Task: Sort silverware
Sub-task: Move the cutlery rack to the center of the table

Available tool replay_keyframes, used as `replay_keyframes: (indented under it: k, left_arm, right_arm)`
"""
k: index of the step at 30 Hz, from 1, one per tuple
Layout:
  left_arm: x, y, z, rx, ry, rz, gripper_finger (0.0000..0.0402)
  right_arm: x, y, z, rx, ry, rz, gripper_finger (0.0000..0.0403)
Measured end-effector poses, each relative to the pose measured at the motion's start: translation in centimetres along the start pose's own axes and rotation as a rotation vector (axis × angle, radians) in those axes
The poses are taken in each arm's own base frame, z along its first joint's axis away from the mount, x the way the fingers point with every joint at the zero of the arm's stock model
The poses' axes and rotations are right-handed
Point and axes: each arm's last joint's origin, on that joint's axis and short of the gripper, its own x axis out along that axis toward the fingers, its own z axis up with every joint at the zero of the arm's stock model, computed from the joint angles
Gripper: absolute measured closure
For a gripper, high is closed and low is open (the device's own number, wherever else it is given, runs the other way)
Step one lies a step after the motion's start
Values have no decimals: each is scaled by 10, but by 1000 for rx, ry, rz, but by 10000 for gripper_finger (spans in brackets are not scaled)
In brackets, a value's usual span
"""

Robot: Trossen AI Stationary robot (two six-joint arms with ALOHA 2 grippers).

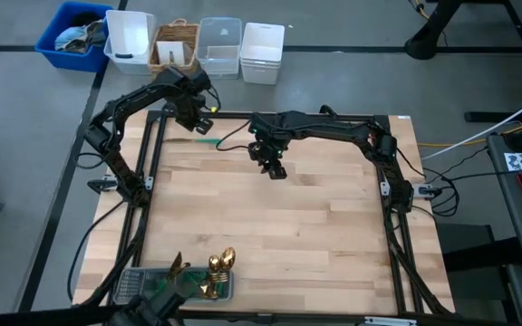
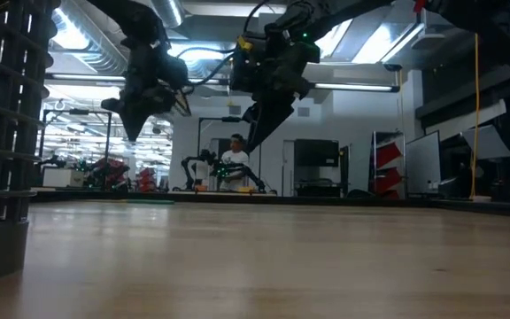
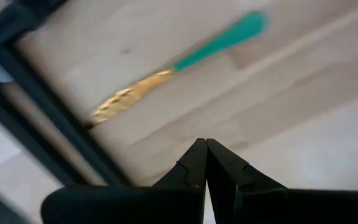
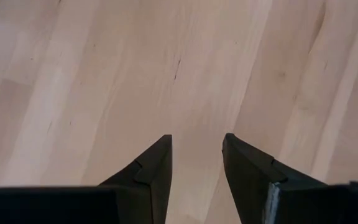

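High view: 2 dark arms are seen raised over the far part of a wooden table (image 1: 279, 235), with most of the silverware (image 1: 214, 272) gathered at the near edge, where gold heads rise out of a grey mesh tray (image 1: 132, 285). 1 piece (image 1: 205, 140), teal-handled, is left lying alone on the boards near the far left, just beside the black frame (image 1: 157, 136) that borders the table.

The left gripper (image 1: 203, 116) is held above that stray piece with its fingers pressed together and nothing between them. From the left wrist view, the piece (image 3: 179, 62) is shown flat on the wood ahead of the closed tips, its gold head (image 3: 126, 98) pointing toward the frame rail and its handle lying away from it; whether it is a fork, spoon or knife cannot be told. Such a position is judged to suit a pick-up that has not yet begun, since the fingers would first have to be parted.

The right gripper (image 1: 275, 169) is held farther toward the middle of the table, its fingers (image 4: 151, 171) spread apart over bare boards with nothing grasped. It is judged to be waiting clear of the left arm's work.

Low view: both grippers are shown well above the table surface.
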Motion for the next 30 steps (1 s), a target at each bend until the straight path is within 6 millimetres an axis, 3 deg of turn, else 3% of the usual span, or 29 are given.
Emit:
replay_keyframes:
  k: [5, 12, 14, 18, 30]
  left_arm:
    - [-25, -1, -16, 90, -87, -165, 400]
    - [-57, 3, -31, 103, -320, -195, 400]
    - [-55, 0, -26, 107, -425, -254, 400]
    - [-27, -9, -17, 163, -464, -475, 400]
    - [-23, -8, -19, 185, -472, -422, 400]
  right_arm:
    - [0, 0, 0, -15, -1, 0, 260]
    - [0, 0, 1, -17, -14, 13, 260]
    - [0, 0, 1, -17, -15, 13, 260]
    - [0, 0, 1, -16, -20, 22, 260]
    - [0, 0, 4, -29, -65, 41, 260]
